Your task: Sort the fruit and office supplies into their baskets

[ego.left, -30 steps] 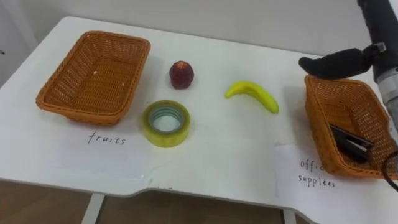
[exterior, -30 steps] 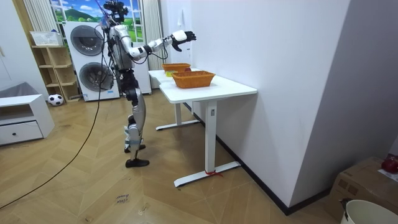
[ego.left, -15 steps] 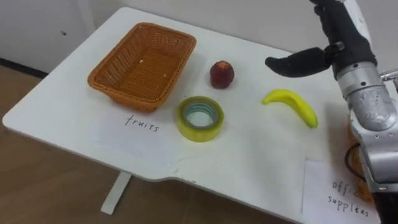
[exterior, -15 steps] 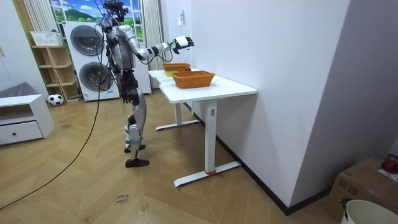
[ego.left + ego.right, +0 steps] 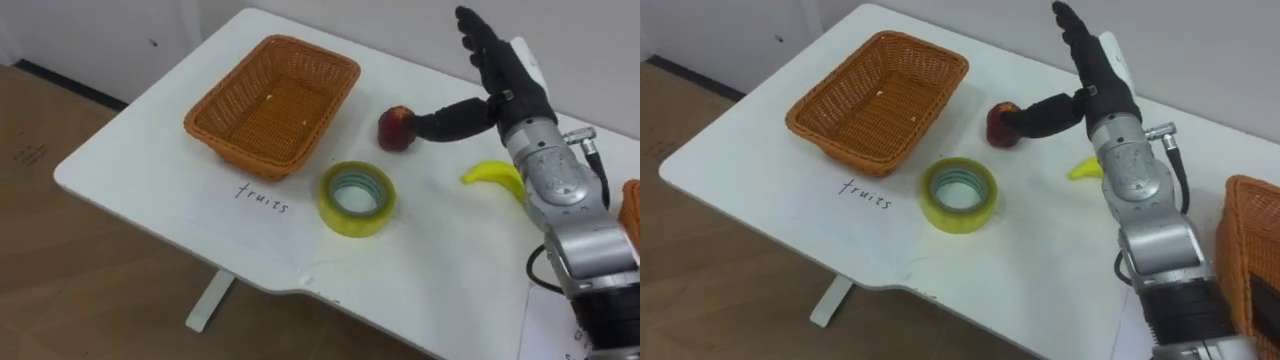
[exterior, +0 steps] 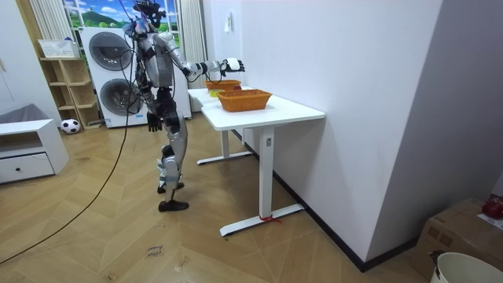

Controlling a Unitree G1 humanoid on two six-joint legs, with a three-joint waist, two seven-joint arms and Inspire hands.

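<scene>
Table (image 5: 140, 165) white | washers (image 6: 107, 52) behind robot | right hand (image 5: 508, 85) spread, maybe touching apple (image 5: 393, 129)

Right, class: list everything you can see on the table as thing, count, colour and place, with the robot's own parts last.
table: 1, white, under everything else
left basket: 1, orange-brown wicker, far left of the table, nothing in it
paper label: 1, white with handwriting, in front of the left basket
tape roll: 1, yellow, lying flat near the middle
apple: 1, red, behind the tape roll
banana: 1, yellow, right of the apple, partly behind the arm
right basket: 1, orange-brown wicker, at the right edge
right hand: 1, dark, open above the table, thumb towards the apple
left hand: 1, dark, down by the robot's side
</scene>
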